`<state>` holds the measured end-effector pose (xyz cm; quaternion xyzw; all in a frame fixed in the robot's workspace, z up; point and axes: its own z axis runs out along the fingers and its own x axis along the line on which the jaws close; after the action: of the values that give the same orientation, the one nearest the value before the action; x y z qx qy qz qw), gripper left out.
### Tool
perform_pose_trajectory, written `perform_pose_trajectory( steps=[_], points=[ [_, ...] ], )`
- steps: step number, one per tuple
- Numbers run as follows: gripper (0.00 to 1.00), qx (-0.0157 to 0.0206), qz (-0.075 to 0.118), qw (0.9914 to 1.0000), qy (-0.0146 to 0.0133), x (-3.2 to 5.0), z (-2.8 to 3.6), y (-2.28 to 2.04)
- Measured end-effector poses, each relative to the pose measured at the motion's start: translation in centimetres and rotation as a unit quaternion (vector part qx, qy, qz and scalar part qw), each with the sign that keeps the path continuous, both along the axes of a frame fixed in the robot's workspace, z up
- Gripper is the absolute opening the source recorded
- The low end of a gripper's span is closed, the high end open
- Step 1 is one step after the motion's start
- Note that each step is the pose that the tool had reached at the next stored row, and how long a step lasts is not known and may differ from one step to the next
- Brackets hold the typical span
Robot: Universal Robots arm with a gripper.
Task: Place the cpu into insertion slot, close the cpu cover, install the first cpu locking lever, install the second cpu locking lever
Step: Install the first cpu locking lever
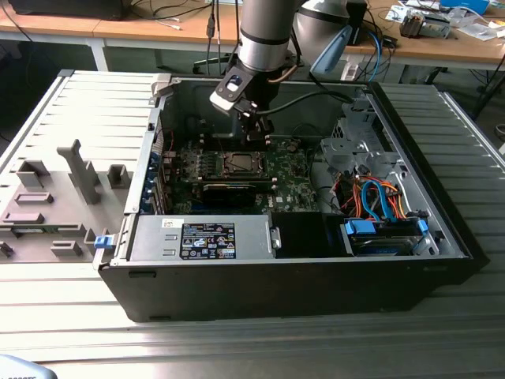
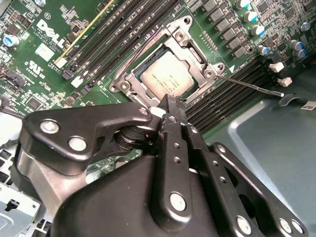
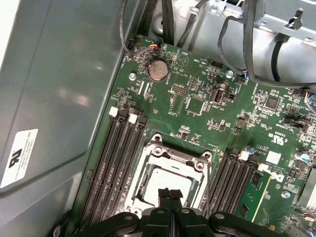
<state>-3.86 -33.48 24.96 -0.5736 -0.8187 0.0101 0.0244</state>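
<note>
Inside the open computer case [image 1: 316, 260], the cpu [image 2: 165, 78] sits in the green motherboard's [image 3: 207, 123] insertion slot [image 2: 142, 68] with the cpu cover [image 2: 197, 55] lying over it, directly below my tool [image 2: 169, 104], clenched on nothing at the slot's edge.

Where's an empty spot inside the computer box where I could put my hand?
The bare grey case panel beside the memory slots is free, and so is the ribbed table below the case in the exterior view. It's crowded around the cpu, where the shut gripper hangs, and by the cables.
</note>
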Motion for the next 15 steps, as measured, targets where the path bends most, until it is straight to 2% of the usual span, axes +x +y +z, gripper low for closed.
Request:
perform_pose_trajectory(
  steps=[15],
  points=[
    [0.11, 0.0000, 0.007, 0.99997, 0.0000, 0.00, 0.00, 0.00]
  ],
)
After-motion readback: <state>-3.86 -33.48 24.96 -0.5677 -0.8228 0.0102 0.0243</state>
